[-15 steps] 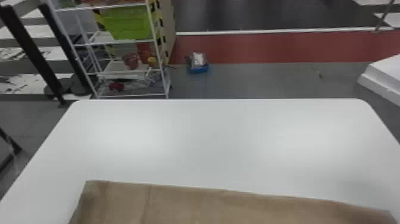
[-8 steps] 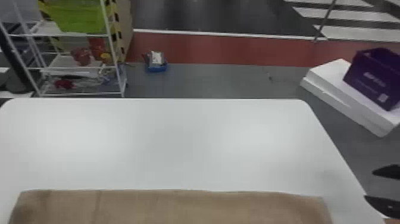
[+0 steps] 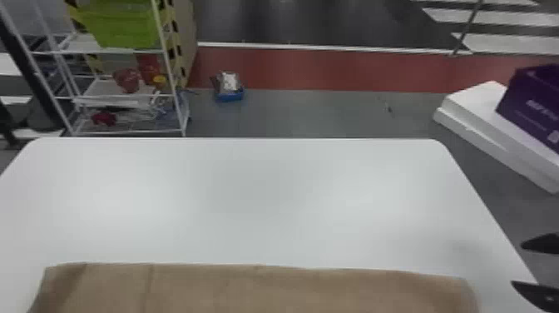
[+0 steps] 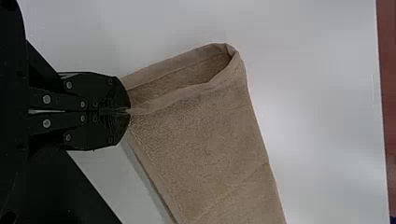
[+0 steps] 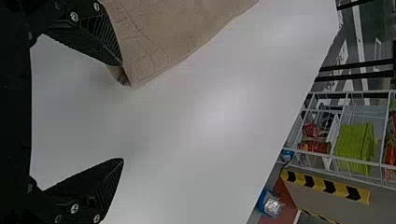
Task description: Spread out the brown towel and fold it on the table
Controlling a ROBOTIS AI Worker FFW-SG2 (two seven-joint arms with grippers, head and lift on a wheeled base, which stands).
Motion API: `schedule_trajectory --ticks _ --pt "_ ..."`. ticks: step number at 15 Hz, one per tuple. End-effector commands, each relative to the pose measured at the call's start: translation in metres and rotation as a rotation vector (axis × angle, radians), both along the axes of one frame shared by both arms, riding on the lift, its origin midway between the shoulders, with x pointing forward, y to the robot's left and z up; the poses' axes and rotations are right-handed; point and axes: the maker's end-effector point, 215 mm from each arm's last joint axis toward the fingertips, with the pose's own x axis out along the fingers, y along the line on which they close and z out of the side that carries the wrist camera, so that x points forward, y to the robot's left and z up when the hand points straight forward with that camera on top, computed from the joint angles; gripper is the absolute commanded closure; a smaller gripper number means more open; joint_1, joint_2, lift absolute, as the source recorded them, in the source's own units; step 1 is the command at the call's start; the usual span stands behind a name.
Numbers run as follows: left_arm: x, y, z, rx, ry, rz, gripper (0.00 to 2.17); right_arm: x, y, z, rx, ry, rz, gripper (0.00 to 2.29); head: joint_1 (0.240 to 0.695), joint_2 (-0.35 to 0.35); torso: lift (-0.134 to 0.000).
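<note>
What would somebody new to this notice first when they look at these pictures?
Probably the brown towel, lying across the near part of the white table, with the left gripper shut on it near one end. Next, likely the bright colours beyond the table: a green bin on a rack at the far left, and a purple box at the right.

No text we can read out. In the head view we see pale lettering (image 3: 539, 109) on the side of the purple box (image 3: 515, 93), with fainter, smaller print below and a pale patch (image 3: 553, 136) lower down; none legible to us.
</note>
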Motion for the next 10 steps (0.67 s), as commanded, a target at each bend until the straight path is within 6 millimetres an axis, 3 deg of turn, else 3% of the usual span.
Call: schedule_trajectory --ticks 1,2,3,4,7,8,10 --pt "-0.002 -0.006 -0.008 0.017 0.033 -0.023 1.30 -0.003 0.006 -0.002 -0.006 -0.007 0.031 0.17 0.695 -0.048 -0.124" --pt "-0.001 -0.007 -0.008 0.023 0.035 -0.021 0.94 -0.005 0.010 -0.002 -0.004 -0.015 0.047 0.17 0.695 -0.043 -0.124" --pt "0.000 -0.009 -0.004 0.024 0.028 -0.013 0.34 -0.004 0.016 0.005 -0.015 -0.061 0.088 0.17 0.695 -0.042 -0.124" --pt "-0.001 -0.007 0.001 0.022 0.026 0.017 0.00 -0.004 0.024 0.014 -0.039 -0.115 0.135 0.17 0.695 -0.039 -0.124" --pt "0.000 0.018 0.034 0.043 -0.046 0.093 0.02 -0.017 0.071 0.047 -0.189 -0.271 0.360 0.19 0.695 -0.004 -0.124" --pt "-0.001 0.026 0.044 0.038 -0.072 0.125 0.03 -0.025 0.088 0.045 -0.247 -0.273 0.428 0.19 0.695 0.066 -0.124" --pt "-0.002 0.045 0.057 0.026 -0.124 0.222 0.03 -0.043 0.126 0.013 -0.343 -0.247 0.595 0.20 0.695 0.141 -0.124"
